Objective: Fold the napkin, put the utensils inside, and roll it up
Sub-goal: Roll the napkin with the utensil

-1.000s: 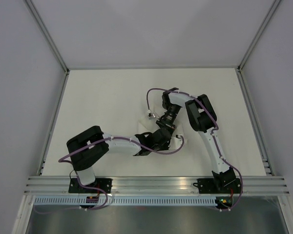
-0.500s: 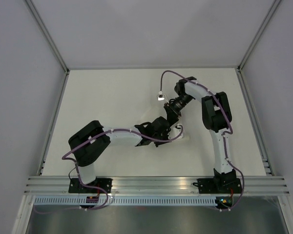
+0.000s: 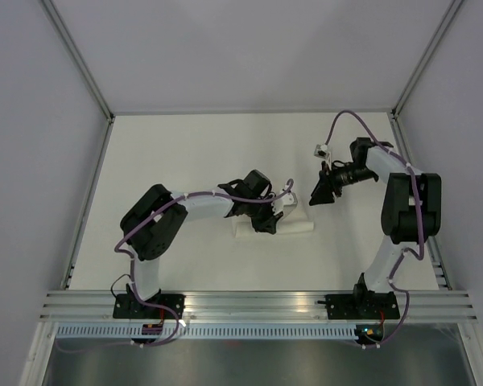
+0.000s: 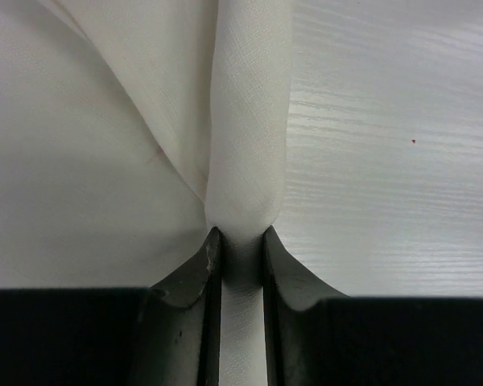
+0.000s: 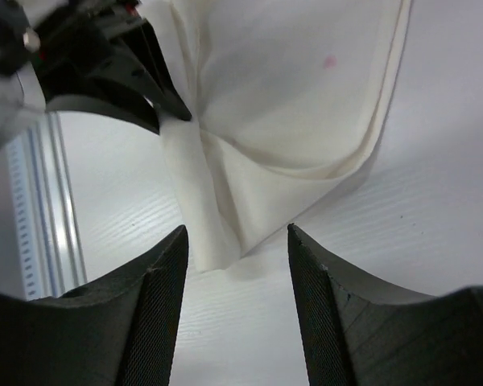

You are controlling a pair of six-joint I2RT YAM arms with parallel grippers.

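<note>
Near edge first: grey aluminium rail (image 3: pixel 258 304) w/ both arm bases bolted on. L arm reaches out over the off-white wood-grain surface (image 3: pixel 185 161) toward the middle. And there's the thin, soft white cloth napkin (image 3: pixel 298 226), lying near mid-surface as a short tube, running left to right in the top view.

Left pincer (image 3: pixel 266 223) sits right on that tube, left of its centre. Wrist cam confirms: left pincer (image 4: pixel 241 249) is clamped on the napkin (image 4: pixel 249 121), a narrow rolled fold squeezed between both black fingers (image 4: pixel 203 277), cloth bulging just past the tips. A looser sheet spreads off to one side of the roll, flat on the surface.

Further out, right pincer (image 3: pixel 316 195) stands just beyond the tube's right end, apart from it, not touching. Its fingers are spread wide w/ nothing between them. From its own cam, right pincer (image 5: pixel 237 233) frames the napkin (image 5: pixel 298 104): rolled strip down the middle, layered flap fanning out beside it, tiny pink spot on the cloth. Left pincer (image 5: pixel 167 121) shows in the upper left of that view, tips on the roll.

Utensils: can't see them in any view.
</note>
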